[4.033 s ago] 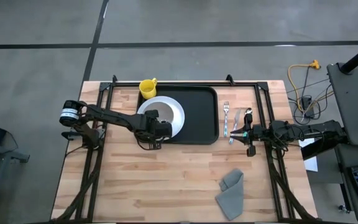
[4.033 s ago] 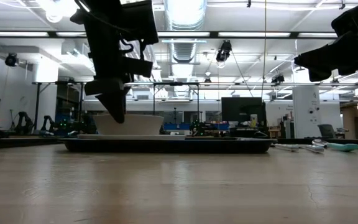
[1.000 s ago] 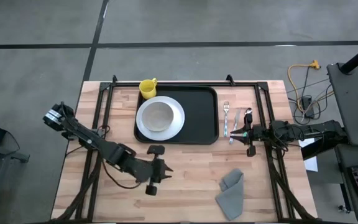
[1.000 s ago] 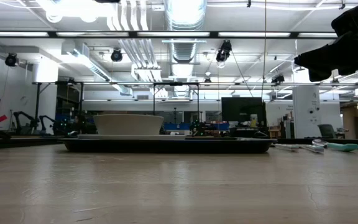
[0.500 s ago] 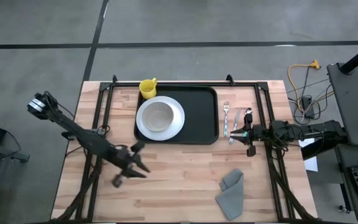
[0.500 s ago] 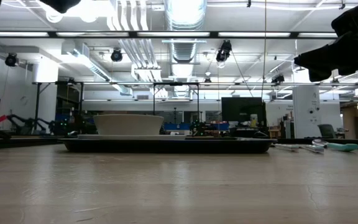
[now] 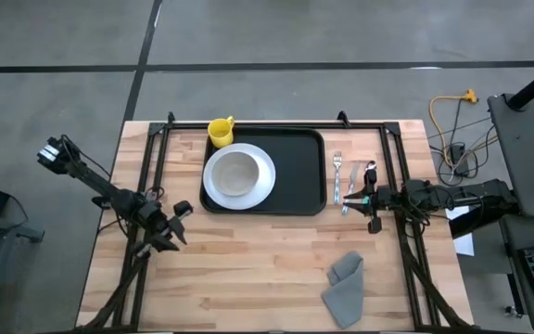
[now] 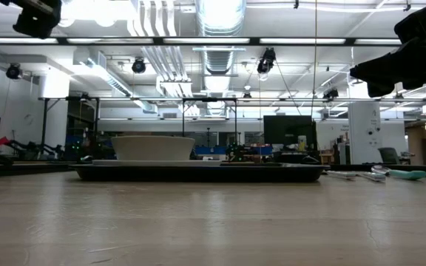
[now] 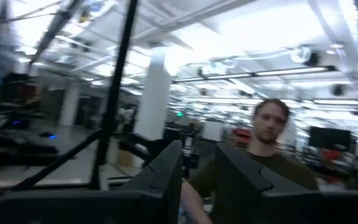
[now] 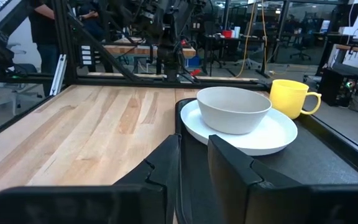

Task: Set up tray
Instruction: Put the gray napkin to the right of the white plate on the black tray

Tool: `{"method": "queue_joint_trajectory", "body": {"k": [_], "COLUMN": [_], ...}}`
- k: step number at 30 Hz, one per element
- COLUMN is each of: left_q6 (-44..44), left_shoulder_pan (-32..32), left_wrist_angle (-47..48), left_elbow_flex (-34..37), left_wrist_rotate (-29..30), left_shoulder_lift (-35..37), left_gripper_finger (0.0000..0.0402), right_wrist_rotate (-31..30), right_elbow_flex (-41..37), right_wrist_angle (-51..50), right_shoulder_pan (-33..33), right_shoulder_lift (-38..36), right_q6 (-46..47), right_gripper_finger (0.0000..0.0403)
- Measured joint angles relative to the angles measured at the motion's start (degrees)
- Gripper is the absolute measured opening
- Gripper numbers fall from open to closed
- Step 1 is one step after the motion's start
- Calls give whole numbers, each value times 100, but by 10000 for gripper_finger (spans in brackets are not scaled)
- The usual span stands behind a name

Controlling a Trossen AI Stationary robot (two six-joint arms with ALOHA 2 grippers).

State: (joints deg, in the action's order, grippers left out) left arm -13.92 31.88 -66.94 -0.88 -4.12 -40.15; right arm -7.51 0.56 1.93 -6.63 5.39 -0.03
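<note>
The black tray lies at the table's far middle. On its left half rests a white plate, and a white bowl stands on that plate; the right wrist view shows the bowl too. A yellow mug stands at the tray's far left corner. My left gripper hovers over the table's left side, tipped upward, its fingers a narrow gap apart with nothing between them. My right gripper waits level at the right, also narrowly open and empty.
A fork and other cutlery lie on the table right of the tray, near my right gripper. A crumpled grey napkin lies near the front right. Black frame rails run along both sides. A person stands beyond the table.
My left gripper has drawn back from the table's near middle toward the left edge, rising, and has tipped from pointing down to pointing above level. It carries nothing. The plate, bowl and tray have stayed in place.
</note>
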Motion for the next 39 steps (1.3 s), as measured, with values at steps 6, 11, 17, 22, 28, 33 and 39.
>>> {"method": "queue_joint_trajectory", "body": {"k": [6, 11, 17, 22, 28, 33, 39], "left_q6": [151, 159, 158, 177, 441, 883, 1214], "left_shoulder_pan": [0, -2, -4, -7, -14, -15, -15], "left_wrist_angle": [167, 258, 1204, 2860, 4406, 4487, 4579], "left_elbow_flex": [-8, 28, 25, -82, -95, -89, 21], "left_wrist_rotate": [-884, -926, -942, -942, -860, -566, -382], "left_shoulder_lift": [345, 672, 1550, 2873, 3983, 3886, 3714], "left_gripper_finger": [77, 77, 77, 77, 77, 77, 77], "right_wrist_rotate": [0, 0, 0, 0, -2, 5, 2], "right_elbow_flex": [2, 1, 1, 2, 0, 2, 2], "right_wrist_angle": [0, -1, -1, 0, -2, 0, -2], "right_shoulder_pan": [0, 0, 0, 0, 4, 0, 0], "right_shoulder_lift": [0, 0, 0, 0, 0, -1, 0], "right_q6": [0, 0, 0, 0, -1, 0, -2], "right_gripper_finger": [75, 68, 73, 79, 75, 69, 72]}}
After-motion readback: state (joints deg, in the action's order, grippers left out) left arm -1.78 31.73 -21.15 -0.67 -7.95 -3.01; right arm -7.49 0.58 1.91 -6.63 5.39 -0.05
